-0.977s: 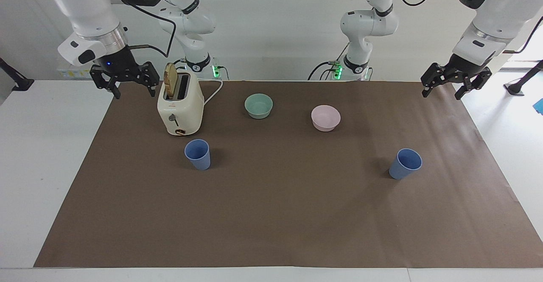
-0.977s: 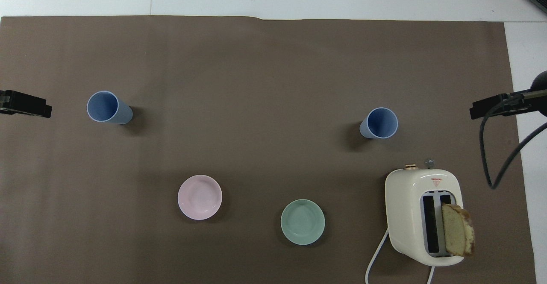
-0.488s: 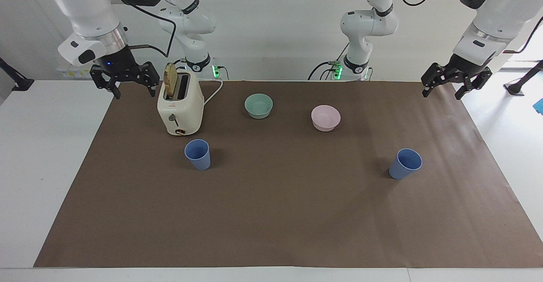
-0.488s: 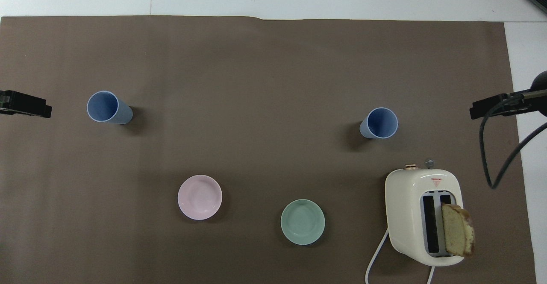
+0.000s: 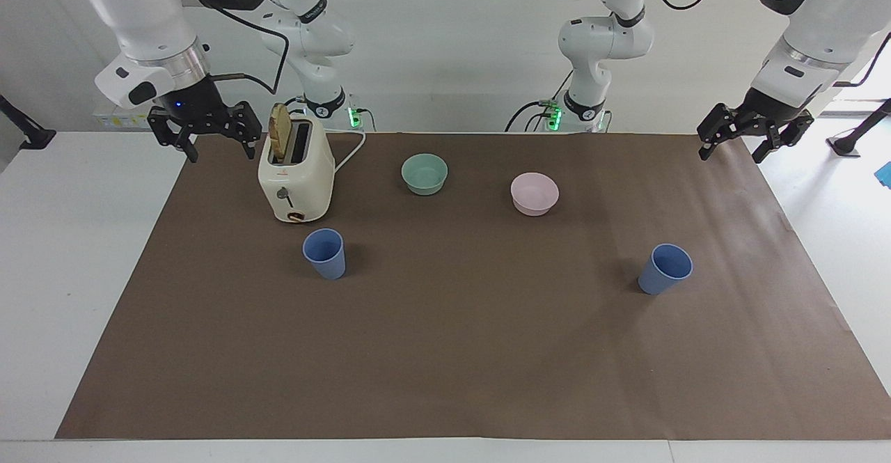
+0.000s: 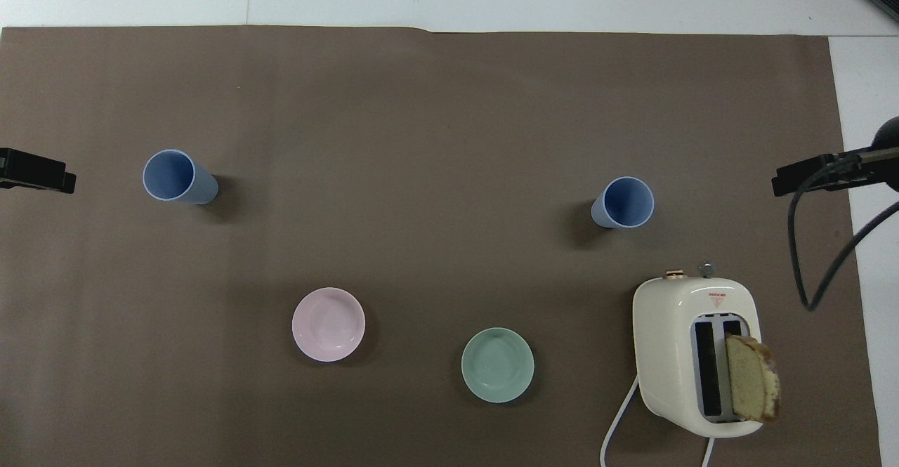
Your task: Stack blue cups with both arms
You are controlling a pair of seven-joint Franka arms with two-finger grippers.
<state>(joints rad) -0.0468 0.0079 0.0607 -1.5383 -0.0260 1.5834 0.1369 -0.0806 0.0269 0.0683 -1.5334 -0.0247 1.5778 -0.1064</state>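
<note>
Two blue cups stand upright and apart on the brown mat. One cup [image 5: 324, 253] stands just farther from the robots than the toaster; it also shows in the overhead view [image 6: 623, 202]. The other cup [image 5: 665, 268] stands toward the left arm's end, farther out than the pink bowl, and shows in the overhead view [image 6: 177, 177]. My right gripper [image 5: 217, 148] hangs open and empty beside the toaster; its tip shows in the overhead view [image 6: 808, 175]. My left gripper [image 5: 732, 151] hangs open and empty over the mat's corner at its own end; its tip shows in the overhead view [image 6: 38, 172].
A cream toaster [image 5: 296, 174] with a bread slice [image 5: 280, 131] sticking up stands near the right arm. A mint-green bowl [image 5: 424, 173] and a pink bowl [image 5: 534, 193] sit between the cups and the robots. The brown mat [image 5: 445, 351] covers most of the table.
The left gripper has risen slightly and drawn back toward its own end of the table. The right arm and the cups have not moved.
</note>
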